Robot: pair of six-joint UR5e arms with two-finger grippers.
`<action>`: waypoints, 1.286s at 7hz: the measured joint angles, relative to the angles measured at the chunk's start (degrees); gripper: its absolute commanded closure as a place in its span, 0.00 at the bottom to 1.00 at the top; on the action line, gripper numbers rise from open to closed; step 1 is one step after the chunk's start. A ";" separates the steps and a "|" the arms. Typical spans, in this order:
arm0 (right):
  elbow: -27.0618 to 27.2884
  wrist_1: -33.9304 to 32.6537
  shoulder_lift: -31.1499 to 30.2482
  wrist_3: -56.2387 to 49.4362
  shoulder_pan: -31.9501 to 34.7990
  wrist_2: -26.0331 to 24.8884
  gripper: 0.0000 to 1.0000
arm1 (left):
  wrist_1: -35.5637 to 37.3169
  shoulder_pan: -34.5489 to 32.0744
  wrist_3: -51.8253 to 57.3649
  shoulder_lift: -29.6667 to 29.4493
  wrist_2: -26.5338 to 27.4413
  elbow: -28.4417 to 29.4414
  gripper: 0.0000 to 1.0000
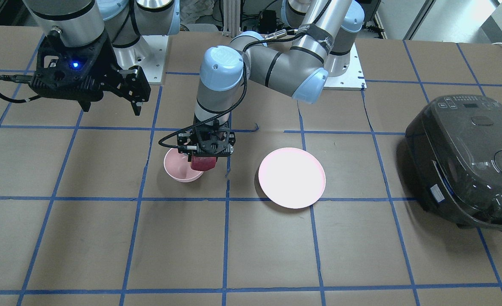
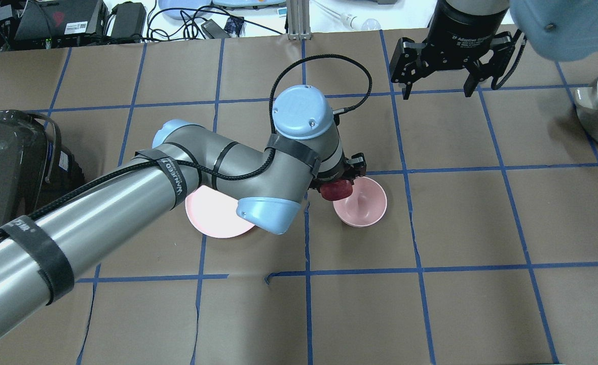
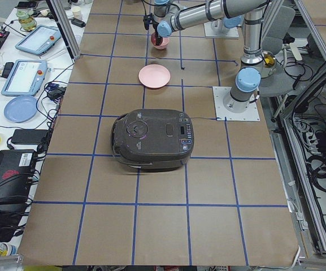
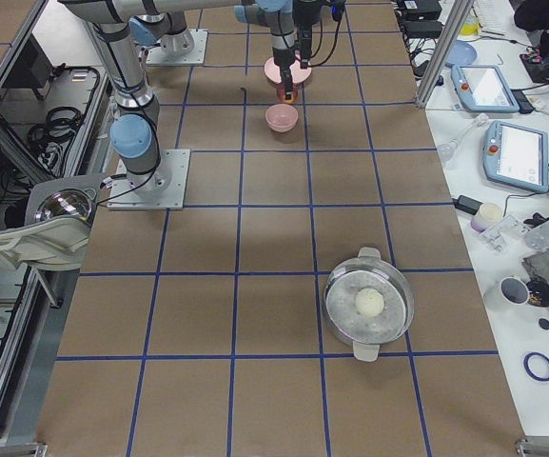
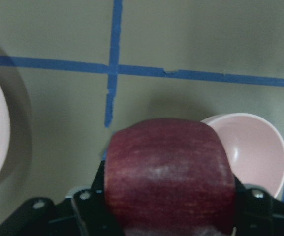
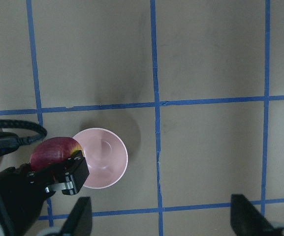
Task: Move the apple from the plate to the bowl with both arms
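The left gripper [image 1: 204, 157] is clamped on the apple [image 5: 169, 172], fingers pressing its two sides, and holds it over the near rim of the bowl [image 2: 362, 203], off-centre toward the bare plate [image 1: 291, 177]. It probably needs to shift further over the bowl before letting go. The right gripper [image 2: 437, 91] hangs with fingers spread, well apart, likely keeping clear. The apple is roundish with no clear long axis. Its stem is hidden, and a yellow patch faces the bowl.
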 measured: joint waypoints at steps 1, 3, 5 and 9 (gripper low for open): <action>-0.07 0.05 0.04 -0.13 0.02 -0.03 0.00 | 0.62 -1.48 -2.03 -1.16 0.34 1.35 0.99; -0.09 0.09 0.10 -0.22 0.03 -0.05 0.00 | 1.41 -3.13 -4.71 -3.46 0.60 2.47 0.63; -0.08 0.12 0.15 -0.25 0.03 -0.02 0.00 | 1.65 -3.54 -5.10 -5.22 0.66 1.97 0.11; -0.05 0.06 0.57 -0.99 -0.07 0.42 0.00 | 2.96 -3.38 -4.98 -3.74 1.33 2.01 0.00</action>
